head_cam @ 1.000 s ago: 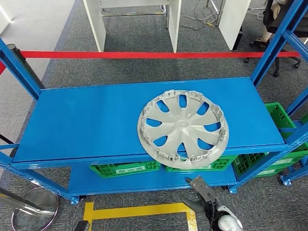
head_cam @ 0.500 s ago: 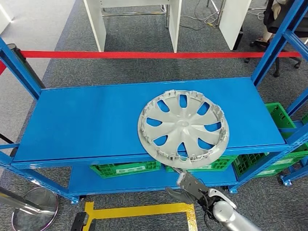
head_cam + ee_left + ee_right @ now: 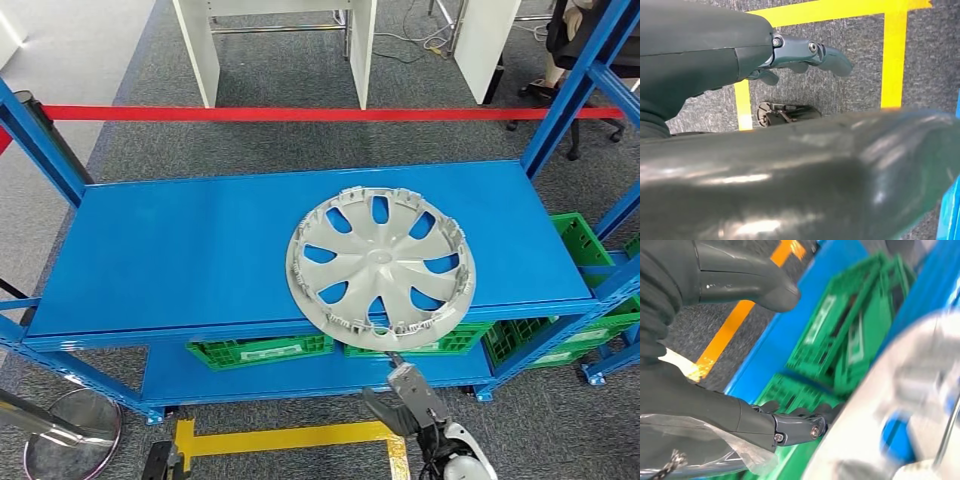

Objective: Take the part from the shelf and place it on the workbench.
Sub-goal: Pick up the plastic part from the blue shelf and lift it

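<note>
Below the shelf edge, the right hand reaches open-fingered; its wrist view, blurred, seemingly shows fingertips near the wheel cover.

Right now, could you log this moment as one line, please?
right hand open below hubcap | hubcap overhangs shelf edge | left hand open

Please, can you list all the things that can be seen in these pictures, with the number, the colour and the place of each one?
wheel cover: one, silver, lying flat on the top shelf, its near edge overhanging the front
shelf rack: one, blue, across the middle
crates: several, green, on the lower shelf
floor tape: yellow lines, on the carpet before the rack
barrier tape: one, red, behind the rack
right hand: one, grey, open, just below the wheel cover's near edge
left hand: one, dark grey, hanging above the floor, holding nothing
</note>
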{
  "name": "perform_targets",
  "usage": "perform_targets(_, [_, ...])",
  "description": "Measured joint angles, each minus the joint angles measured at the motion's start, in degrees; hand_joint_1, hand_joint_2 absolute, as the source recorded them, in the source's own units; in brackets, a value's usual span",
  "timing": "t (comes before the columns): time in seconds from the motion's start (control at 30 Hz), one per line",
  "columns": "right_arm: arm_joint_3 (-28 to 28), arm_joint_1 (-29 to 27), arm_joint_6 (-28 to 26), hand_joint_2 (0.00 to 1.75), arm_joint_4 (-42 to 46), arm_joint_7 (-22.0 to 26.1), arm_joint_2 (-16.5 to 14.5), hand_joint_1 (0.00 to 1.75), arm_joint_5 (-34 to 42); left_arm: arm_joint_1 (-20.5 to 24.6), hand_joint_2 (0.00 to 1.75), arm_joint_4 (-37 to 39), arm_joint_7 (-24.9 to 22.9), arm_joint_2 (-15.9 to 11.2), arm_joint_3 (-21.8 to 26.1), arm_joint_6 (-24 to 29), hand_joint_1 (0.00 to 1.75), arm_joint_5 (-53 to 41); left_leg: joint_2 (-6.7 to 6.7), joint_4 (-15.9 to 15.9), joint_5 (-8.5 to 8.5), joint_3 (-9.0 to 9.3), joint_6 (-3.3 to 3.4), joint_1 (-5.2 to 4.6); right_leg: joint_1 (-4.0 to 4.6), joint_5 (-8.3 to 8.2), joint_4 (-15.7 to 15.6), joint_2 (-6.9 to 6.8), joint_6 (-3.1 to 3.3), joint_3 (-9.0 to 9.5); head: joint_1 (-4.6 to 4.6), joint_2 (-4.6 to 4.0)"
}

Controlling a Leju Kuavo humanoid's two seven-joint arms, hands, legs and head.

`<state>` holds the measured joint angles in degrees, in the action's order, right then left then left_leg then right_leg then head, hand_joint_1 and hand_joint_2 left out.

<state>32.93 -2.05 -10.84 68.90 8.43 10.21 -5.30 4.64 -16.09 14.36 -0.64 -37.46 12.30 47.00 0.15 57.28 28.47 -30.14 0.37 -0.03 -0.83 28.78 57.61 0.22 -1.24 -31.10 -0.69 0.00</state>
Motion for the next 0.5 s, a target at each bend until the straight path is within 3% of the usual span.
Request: perform_targets(0.5, [-23.5,-9.1,-11.2,1.75,3.1,-2.9,-10.5,0.0,-1.1,0.4,0.0,2.1,4.7,-0.1,-4.6,2.2,0.0,9.3,0.0,0.0,0.0,0.0,0.0,0.0,0.0,0.0,0.0,0.01,0.0,-0.01,0.0,0.0])
